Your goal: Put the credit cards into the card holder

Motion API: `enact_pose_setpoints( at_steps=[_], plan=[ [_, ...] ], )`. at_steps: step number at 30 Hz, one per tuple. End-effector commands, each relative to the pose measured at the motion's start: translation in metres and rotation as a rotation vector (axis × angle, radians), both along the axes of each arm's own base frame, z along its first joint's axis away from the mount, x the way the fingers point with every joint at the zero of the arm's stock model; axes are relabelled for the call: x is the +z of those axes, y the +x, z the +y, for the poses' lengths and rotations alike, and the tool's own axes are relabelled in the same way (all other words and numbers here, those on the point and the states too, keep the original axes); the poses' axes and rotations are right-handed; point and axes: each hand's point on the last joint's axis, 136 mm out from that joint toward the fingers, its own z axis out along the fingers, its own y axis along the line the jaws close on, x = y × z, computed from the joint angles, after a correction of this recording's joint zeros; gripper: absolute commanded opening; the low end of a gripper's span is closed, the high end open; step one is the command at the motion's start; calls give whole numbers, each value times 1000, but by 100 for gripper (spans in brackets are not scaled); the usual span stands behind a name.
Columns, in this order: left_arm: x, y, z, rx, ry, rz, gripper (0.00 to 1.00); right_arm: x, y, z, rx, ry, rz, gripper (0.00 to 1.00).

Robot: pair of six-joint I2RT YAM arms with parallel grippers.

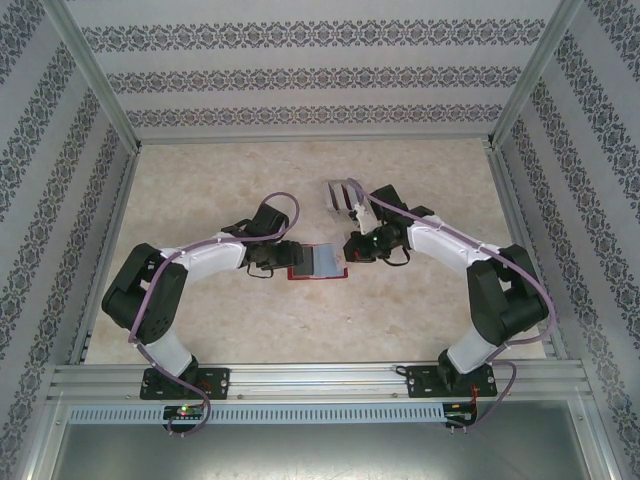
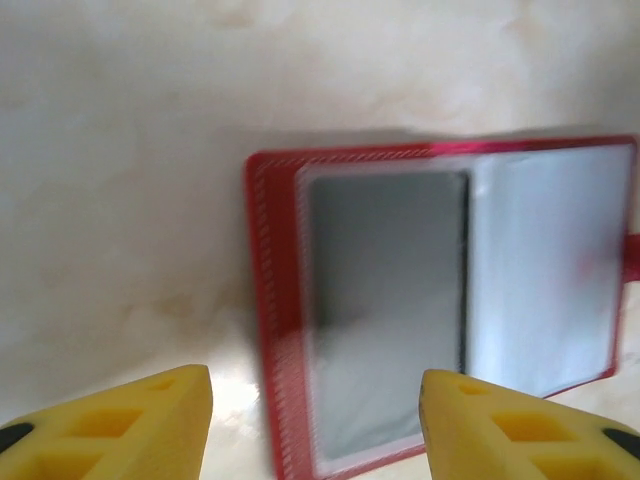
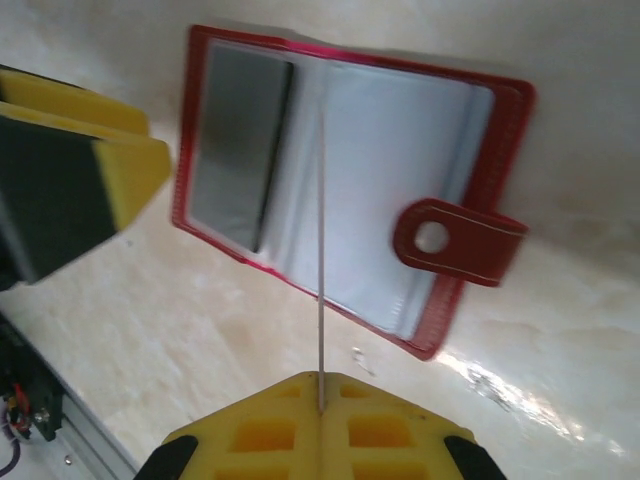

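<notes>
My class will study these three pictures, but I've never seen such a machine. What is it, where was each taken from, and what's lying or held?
Two robot arms stand at the edge of a table. One picture looks down from above; the others come from a camera on each wrist. A red card holder lies open on it, a dark card in one pocket. The left gripper is open and empty; the right gripper pinches a thin card, seen edge-on.
</notes>
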Motion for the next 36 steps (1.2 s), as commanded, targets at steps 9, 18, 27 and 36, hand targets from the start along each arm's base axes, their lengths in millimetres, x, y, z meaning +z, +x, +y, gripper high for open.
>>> enact_pose_setpoints(
  at_steps=[9,18,27,36],
  plan=[
    [0,12,-12,-34,-57,-37,44,-26,3,-18,-29,-48,79,0],
    [-12,11,-6,-20,-14,-11,36,-32,5,-10,-30,3,109,0],
    [-15,11,2,13,17,-11,30,-42,6,-7,-49,52,142,0],
    [-20,9,3,28,15,-1,25,-49,7,-16,-121,36,135,0]
  ],
)
